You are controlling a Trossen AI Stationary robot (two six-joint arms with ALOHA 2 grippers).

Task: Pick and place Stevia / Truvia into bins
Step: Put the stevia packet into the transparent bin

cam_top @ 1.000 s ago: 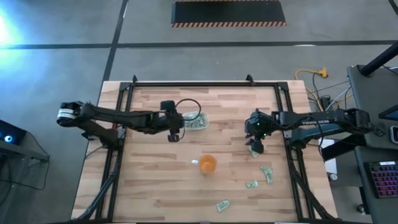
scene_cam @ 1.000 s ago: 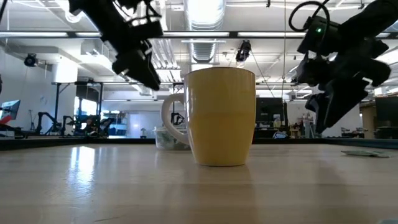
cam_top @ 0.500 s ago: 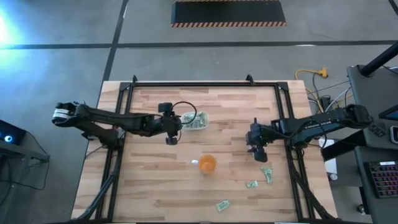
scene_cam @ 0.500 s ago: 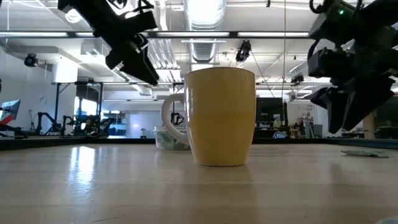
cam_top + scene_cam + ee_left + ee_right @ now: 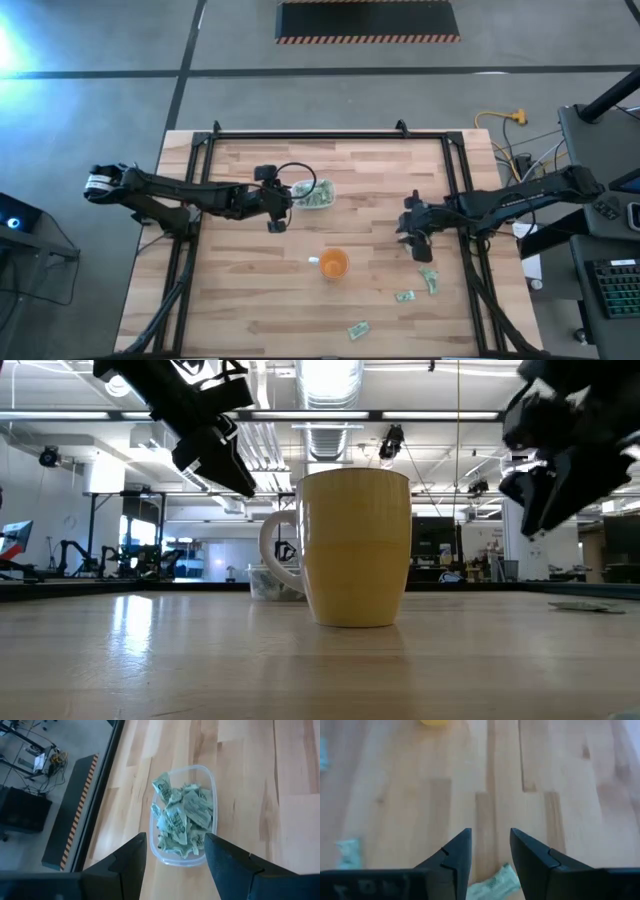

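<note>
Seen from above, your right end effector (image 5: 421, 250) hangs just short of the nearest Stevia sachet (image 5: 428, 279) on the counter (image 5: 370, 190), far nearer than the left end effector (image 5: 279, 222) beside the clear tub (image 5: 313, 195). In the right wrist view the fingers (image 5: 454, 855) stand partly open and empty, the sachet's long axis running across their gap. In the left wrist view, wide empty fingers flank the sachet-filled tub.

Right end effector (image 5: 490, 857) hanging over the wooden counter (image 5: 540, 765), dark fingers (image 5: 452, 857) parted with a gap between them. One pale green sachet (image 5: 495, 882) lying just below that gap, partly hidden. Another sachet (image 5: 347, 851) well apart. Bit of something yellow (image 5: 434, 722) at the edge.
</note>
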